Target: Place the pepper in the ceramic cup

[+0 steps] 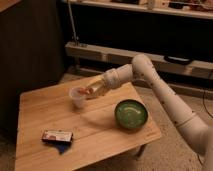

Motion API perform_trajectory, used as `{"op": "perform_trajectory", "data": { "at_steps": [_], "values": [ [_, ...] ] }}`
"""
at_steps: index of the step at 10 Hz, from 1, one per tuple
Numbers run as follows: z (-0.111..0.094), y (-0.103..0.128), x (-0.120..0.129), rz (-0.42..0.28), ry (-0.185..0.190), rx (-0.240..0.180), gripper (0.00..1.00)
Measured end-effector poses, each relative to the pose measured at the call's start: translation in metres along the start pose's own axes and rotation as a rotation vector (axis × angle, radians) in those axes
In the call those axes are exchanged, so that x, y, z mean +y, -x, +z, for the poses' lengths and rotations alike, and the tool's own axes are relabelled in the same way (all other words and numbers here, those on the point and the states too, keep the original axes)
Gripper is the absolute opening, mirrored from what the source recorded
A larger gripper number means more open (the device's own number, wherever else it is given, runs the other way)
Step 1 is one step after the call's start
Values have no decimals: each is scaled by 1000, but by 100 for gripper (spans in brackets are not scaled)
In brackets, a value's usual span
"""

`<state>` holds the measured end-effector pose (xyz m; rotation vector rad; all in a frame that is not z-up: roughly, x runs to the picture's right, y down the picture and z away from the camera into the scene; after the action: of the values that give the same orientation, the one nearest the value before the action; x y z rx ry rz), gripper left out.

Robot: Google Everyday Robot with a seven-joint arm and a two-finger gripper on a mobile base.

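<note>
The white ceramic cup [77, 97] stands upright on the wooden table [95, 131], left of centre toward the back. My gripper [89, 92] reaches in from the right and sits at the cup's right rim, slightly above it. It is shut on the small orange pepper [86, 92], which hangs over the rim's right edge. The inside of the cup is mostly hidden from view.
A dark green bowl [131, 114] sits right of the cup, under my forearm. A flat red-and-white packet [56, 136] lies near the front left edge on a small blue item [62, 148]. Dark shelving and a low rail stand behind the table.
</note>
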<state>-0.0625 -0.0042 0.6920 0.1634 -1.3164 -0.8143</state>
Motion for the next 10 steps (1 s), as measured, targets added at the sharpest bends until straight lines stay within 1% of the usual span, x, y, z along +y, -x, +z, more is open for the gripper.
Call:
{"op": "perform_trajectory", "data": {
  "at_steps": [1,2,3,5,6,8,10],
  "values": [
    [5,-2,3,-14,20,20,0],
    [12,-5,8,-20,35,30,0],
    [17,-9,15,-23,48,47,0],
    [26,-15,19,-33,65,61,0],
    [31,-17,17,-41,72,68,0],
    [33,-21,16,-46,75,82,0],
    [40,-25,14,-51,78,80,0]
  ]
}}
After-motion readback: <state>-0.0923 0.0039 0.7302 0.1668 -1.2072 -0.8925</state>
